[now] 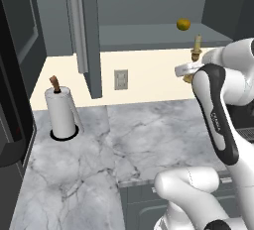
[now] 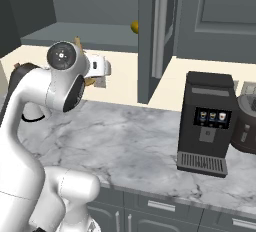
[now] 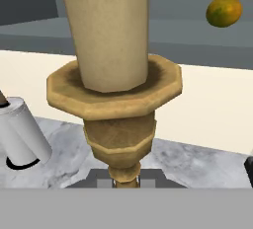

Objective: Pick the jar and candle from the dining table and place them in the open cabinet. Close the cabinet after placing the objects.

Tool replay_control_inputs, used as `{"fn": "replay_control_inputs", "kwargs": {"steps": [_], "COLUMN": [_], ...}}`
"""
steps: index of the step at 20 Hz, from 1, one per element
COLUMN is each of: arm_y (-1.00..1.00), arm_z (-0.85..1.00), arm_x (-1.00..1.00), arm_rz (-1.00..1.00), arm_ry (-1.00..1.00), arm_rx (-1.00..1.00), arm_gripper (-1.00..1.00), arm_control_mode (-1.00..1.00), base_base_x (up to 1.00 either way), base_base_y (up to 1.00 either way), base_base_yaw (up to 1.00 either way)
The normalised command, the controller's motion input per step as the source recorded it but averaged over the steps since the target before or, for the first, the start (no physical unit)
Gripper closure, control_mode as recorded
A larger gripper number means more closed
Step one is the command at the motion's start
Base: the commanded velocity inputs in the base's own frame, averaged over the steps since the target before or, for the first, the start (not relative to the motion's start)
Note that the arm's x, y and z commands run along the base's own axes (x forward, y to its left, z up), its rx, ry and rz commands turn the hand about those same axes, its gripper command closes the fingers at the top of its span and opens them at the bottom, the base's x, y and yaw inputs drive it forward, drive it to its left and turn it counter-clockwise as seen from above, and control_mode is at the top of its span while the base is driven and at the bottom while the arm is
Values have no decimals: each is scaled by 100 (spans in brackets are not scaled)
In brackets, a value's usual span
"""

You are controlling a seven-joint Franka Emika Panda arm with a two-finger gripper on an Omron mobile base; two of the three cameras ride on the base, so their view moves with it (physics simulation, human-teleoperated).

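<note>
My fingers are clamped on the candle (image 3: pixel 114 75) by its stem; I'd lift it above the cabinet (image 1: pixel 163 30) shelf's front edge, upright.

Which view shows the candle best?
Hand view: the candle and its brass holder loom close, gripped low. Left base view shows it small above the tool; right base view barely a sliver behind the wrist.

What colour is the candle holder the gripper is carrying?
Golden brass holder, under a pale yellow candle; clearest in the hand view.
</note>
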Motion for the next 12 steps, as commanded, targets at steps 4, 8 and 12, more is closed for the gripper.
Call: {"fn": "replay_control_inputs", "kwargs": {"steps": [4, 8, 12], "arm_y": [4, 9, 14], "arm_z": [51, 46, 42], "arm_x": [1, 6, 11], "arm_rz": [-1, -1, -3], "arm_ry": [0, 0, 0], "arm_rx": [8, 9, 8], "arm_gripper": [100, 100, 100], "arm_control_mode": [-100, -100, -100], "base_base_x": [0, 0, 0], "base_base_y": [0, 0, 0], "base_base_yaw": [0, 0, 0]}}
